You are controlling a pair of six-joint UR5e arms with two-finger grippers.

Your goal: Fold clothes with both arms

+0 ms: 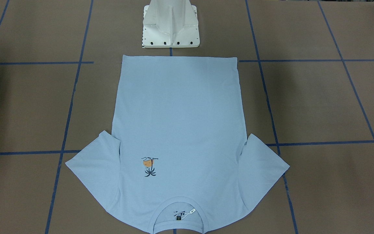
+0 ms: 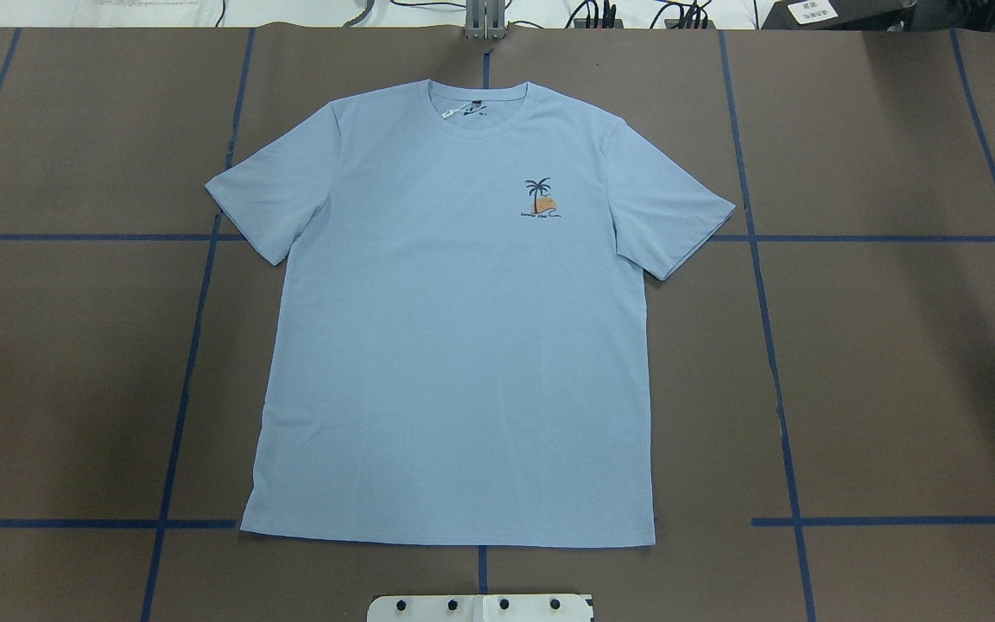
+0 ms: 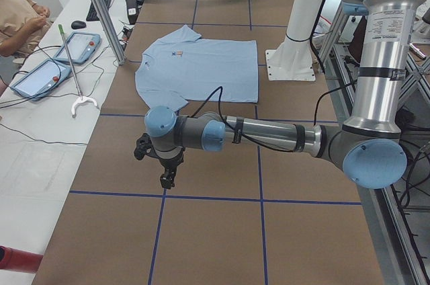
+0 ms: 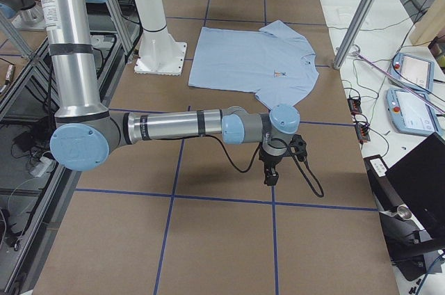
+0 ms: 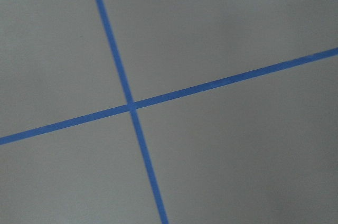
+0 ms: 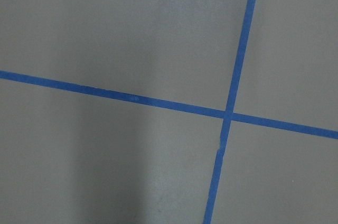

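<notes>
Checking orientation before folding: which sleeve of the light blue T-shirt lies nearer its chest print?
The sleeve on the robot's right; the palm-tree print sits off-centre toward it, unlike the other sleeve.

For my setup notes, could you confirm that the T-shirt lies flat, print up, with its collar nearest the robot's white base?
Not quite: the T-shirt lies flat, print up, but its hem is nearest the white base; the collar points away, as the overhead exterior view shows.

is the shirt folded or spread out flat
Spread: the T-shirt lies flat on the table, print up, its full outline showing.
</notes>
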